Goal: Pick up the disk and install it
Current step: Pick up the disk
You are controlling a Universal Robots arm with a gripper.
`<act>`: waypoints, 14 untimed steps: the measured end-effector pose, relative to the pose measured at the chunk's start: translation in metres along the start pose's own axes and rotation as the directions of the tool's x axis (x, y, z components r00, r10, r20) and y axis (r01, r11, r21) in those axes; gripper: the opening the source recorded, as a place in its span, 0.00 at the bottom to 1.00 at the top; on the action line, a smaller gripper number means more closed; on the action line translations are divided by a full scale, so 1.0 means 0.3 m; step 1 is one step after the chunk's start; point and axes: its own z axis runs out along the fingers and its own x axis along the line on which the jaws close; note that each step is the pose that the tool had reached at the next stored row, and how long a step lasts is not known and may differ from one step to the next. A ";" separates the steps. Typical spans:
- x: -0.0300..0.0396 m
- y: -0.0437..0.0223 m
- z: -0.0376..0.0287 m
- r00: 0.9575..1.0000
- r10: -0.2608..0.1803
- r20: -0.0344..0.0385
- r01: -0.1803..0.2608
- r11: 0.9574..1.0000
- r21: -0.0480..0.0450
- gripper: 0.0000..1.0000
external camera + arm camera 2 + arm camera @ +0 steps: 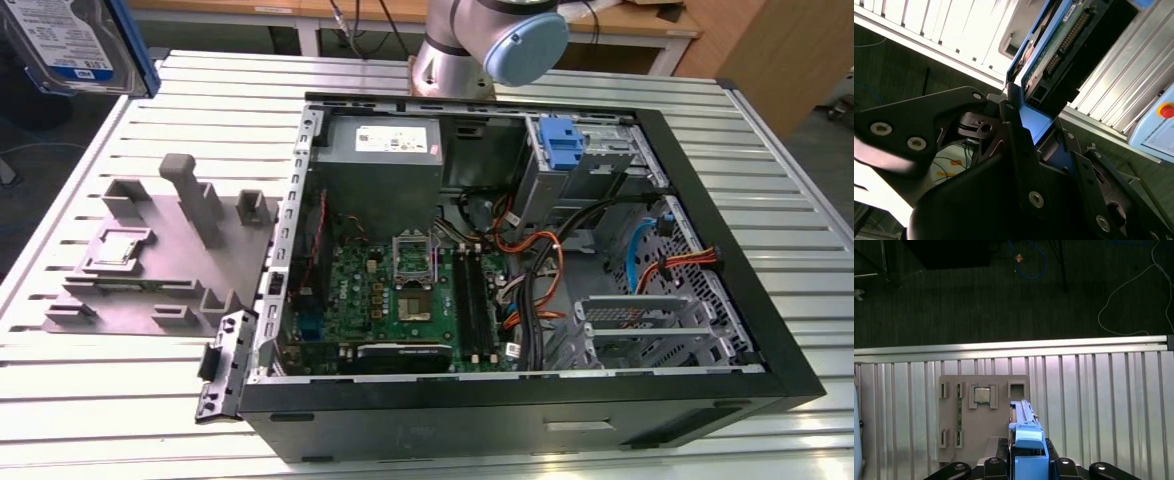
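Your gripper point(1035, 125) pinched the disk point(67, 45) by its blue edge. The disk hung in the exterior view's upper left, above the tabletop point(120, 400), well apart from the open computer case point(747, 330). Carrying it well likely demanded a firm, level hold.

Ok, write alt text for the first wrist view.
The tool grips the blue-framed disk edge-on above a slatted metal table. A grey tray holding a square chip lies on the table; a dark floor shows past its edge.
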 end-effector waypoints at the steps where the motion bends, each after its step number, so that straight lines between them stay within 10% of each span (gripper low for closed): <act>1: 0.000 -0.002 0.000 1.000 0.000 0.000 0.000 1.000 0.000 0.36; 14: -0.001 -0.012 0.000 1.000 0.000 0.000 0.000 1.000 0.000 0.36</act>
